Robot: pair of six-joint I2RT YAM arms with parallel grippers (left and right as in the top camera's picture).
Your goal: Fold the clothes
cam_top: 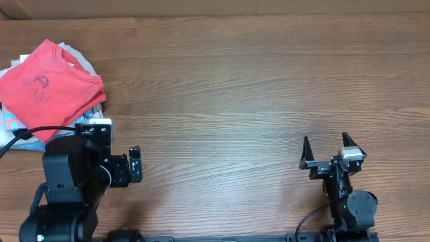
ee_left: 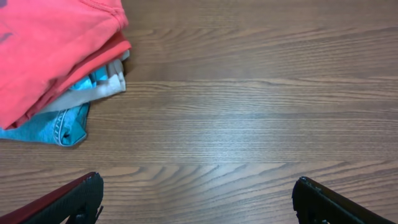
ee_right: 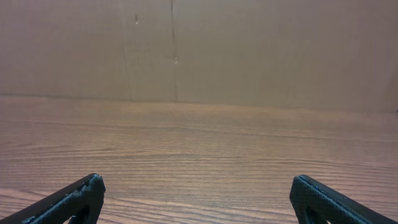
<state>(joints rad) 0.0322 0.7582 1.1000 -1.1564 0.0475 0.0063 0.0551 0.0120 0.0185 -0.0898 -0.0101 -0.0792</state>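
The clothes, a coral-red T-shirt (cam_top: 50, 84) with faint lettering, lies folded on top of a small pile at the table's far left. In the left wrist view the red T-shirt (ee_left: 50, 50) fills the upper left corner. My left gripper (cam_top: 114, 159) hangs just below and right of the pile, apart from it, open with only bare wood between its fingers (ee_left: 198, 183). My right gripper (cam_top: 327, 149) stands open near the front edge at the right, far from the shirt; its wrist view shows the right gripper (ee_right: 196, 182) over bare table.
Under the red shirt lie a light blue garment (ee_left: 56, 124) and a grey-white one (ee_left: 99, 90). A brown cardboard wall (ee_right: 249, 50) runs along the table's far edge. The wooden table (cam_top: 235, 101) stretches between the two arms.
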